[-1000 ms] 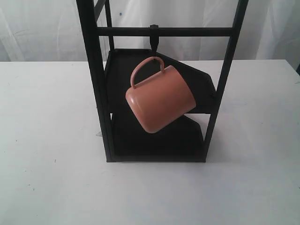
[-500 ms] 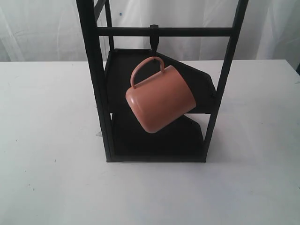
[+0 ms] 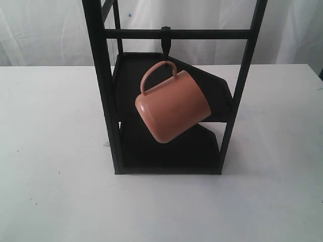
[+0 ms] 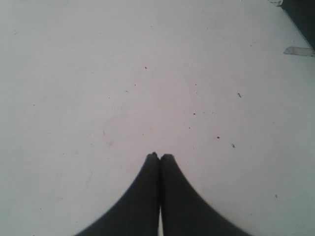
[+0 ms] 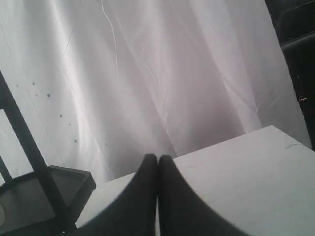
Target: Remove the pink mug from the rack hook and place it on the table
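The pink mug [image 3: 172, 107] is hanging tilted on the hook [image 3: 166, 43], inside facing away. The rack [image 3: 103, 101] is standing mid-desk [image 3: 50, 151]. Left jaws and right jaws are pressing together, holding nothing.

The left pincer [image 4: 158, 156] and right pincer [image 5: 157, 157] are smooth, black, curved and tapering.

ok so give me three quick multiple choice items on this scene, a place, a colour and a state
1. Where is the pink mug? A) lying on a shelf B) hanging from the rack hook C) in a gripper
2. What colour is the rack frame? A) white B) black C) pink
3. The left gripper is: A) shut B) wide open C) holding the mug
Answers: 1 B, its handle loops over the hook. 2 B, the bars are black. 3 A, its fingertips meet with nothing between.
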Available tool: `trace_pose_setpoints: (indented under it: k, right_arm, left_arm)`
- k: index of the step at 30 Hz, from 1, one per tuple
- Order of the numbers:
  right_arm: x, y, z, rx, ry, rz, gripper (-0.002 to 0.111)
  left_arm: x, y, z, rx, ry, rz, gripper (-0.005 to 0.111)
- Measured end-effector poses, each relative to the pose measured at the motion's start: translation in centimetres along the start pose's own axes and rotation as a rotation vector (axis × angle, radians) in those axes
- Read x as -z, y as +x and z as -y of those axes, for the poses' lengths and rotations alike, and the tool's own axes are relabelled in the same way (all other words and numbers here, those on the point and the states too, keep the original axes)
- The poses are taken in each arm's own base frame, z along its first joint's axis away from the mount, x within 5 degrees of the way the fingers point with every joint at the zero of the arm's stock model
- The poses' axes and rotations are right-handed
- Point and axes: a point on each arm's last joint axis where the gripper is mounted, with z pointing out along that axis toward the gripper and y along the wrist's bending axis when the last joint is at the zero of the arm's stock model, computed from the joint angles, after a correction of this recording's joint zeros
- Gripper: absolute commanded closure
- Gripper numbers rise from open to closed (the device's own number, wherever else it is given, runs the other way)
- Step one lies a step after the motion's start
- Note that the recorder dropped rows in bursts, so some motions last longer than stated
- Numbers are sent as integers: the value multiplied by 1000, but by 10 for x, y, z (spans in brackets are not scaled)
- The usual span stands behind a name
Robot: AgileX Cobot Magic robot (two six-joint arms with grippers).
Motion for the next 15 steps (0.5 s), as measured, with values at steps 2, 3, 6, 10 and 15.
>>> trace_pose_setpoints:
  k: [2,3,6,10,15]
  right_arm:
    - [0,-1,0,-4,-5,15,108]
    - [0,-3,-1,-8,-13,38,108]
    - [1,-13,-4,-58,-51,141,108]
    - [4,-34,-12,-75,-95,249,108]
    - [6,-58,-25,322,-44,173,108]
  left_arm:
    - [0,0,0,0,0,0,107]
    - [0,0,0,0,0,0,107]
    - [0,0,0,0,0,0,107]
    - [0,0,0,0,0,0,107]
    - [0,0,0,0,0,0,107]
